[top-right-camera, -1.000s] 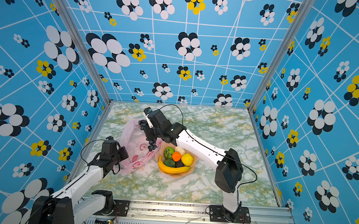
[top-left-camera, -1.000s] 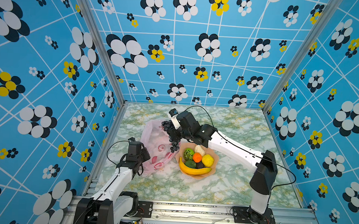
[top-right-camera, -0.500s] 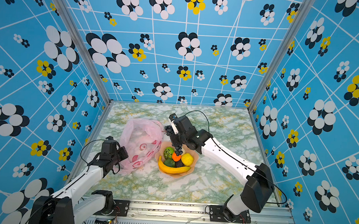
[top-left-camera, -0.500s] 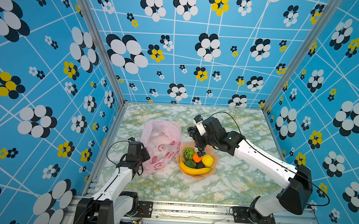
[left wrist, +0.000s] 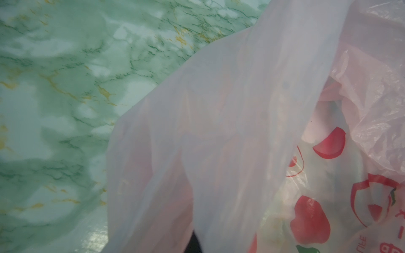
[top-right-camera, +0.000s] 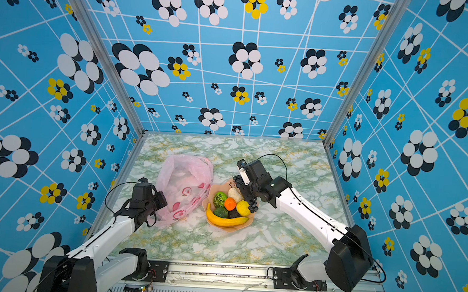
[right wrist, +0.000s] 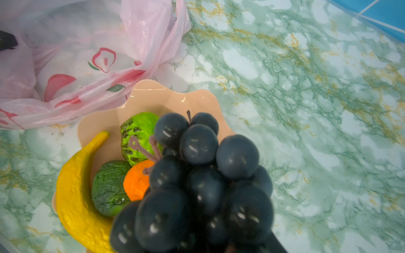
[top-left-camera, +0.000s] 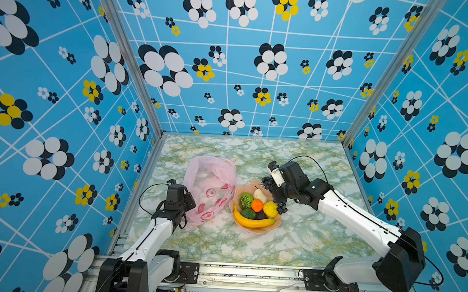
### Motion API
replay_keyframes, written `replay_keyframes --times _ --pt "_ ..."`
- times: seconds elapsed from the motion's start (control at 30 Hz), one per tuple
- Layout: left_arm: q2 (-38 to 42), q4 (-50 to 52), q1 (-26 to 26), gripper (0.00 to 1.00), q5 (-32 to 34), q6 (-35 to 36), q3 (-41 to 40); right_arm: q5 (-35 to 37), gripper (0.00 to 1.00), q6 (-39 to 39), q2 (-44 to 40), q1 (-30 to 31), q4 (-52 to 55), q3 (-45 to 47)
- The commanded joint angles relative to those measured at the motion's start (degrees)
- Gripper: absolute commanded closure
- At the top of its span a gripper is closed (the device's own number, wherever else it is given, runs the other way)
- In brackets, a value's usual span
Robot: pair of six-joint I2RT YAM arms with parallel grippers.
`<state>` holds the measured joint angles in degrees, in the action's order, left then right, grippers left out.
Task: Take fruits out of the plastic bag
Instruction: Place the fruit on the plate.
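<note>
Right gripper (top-left-camera: pixel 274 191) has carried grape bunch (top-left-camera: pixel 281 206) clear of plastic bag (top-left-camera: pixel 208 175); it now hangs over plate (top-left-camera: pixel 256 230) rim, beside lemon (top-left-camera: pixel 269 209).

Blue flowered walls (top-left-camera: pixel 258 79) enclose green marbled tabletop (top-left-camera: pixel 305 238).

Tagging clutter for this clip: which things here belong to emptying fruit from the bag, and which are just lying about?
Job: bag, grapes, banana, orange, lemon, kiwi, pear, lime.
Just there: plate under the fruit, table.
</note>
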<state>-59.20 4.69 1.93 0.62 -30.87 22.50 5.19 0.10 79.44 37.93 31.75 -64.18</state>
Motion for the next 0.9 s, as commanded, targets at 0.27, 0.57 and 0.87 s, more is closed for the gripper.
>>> replay_keyframes --times 0.27,0.57,0.87 --pt "0.1 0.2 -0.4 1.00 -0.8 -0.4 0.4 -3.9 0.60 -3.5 5.7 -2.5 -3.3 0.0" --pt "0.2 0.3 -0.4 1.00 -0.7 -0.4 0.3 -6.7 0.60 -6.5 11.5 -3.4 -3.6 -4.0" --pt "0.2 0.3 -0.5 1.00 -0.6 -0.3 0.3 -9.5 0.59 -8.5 16.2 -3.9 -4.1 -6.6"
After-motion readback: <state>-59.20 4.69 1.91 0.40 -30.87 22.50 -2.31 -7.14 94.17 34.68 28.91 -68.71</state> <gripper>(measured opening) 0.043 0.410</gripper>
